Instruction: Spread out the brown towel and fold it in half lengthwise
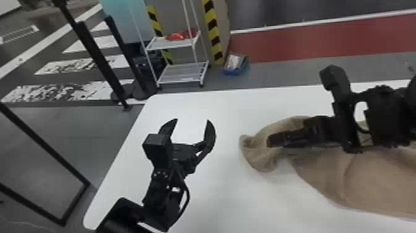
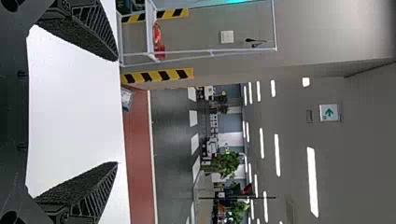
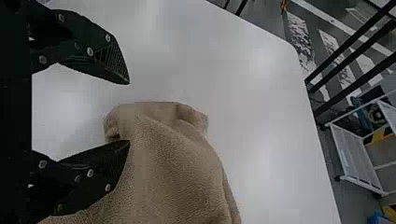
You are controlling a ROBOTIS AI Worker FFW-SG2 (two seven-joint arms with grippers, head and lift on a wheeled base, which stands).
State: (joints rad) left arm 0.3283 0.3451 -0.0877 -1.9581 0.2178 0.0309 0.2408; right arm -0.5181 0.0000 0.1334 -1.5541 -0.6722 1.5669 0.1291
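We judge the spreading step is in hand. At the right of the white counter [image 1: 223, 198], the brown towel [image 1: 377, 182] sweeps nearest us in soft, plush curves, its left end curled into a rounded lip. Over it, the right gripper [image 3: 129, 112] has jaws half open, holding nothing. The left gripper [image 1: 192, 120] is well apart at left, jaws wide and empty. Next, we should pinch that curled end and draw it flat.

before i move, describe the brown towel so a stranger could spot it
Find the white table. On its right side, by the right gripper, lies the brown towel. Its soft, rumpled cloth sets it apart from the black left gripper.
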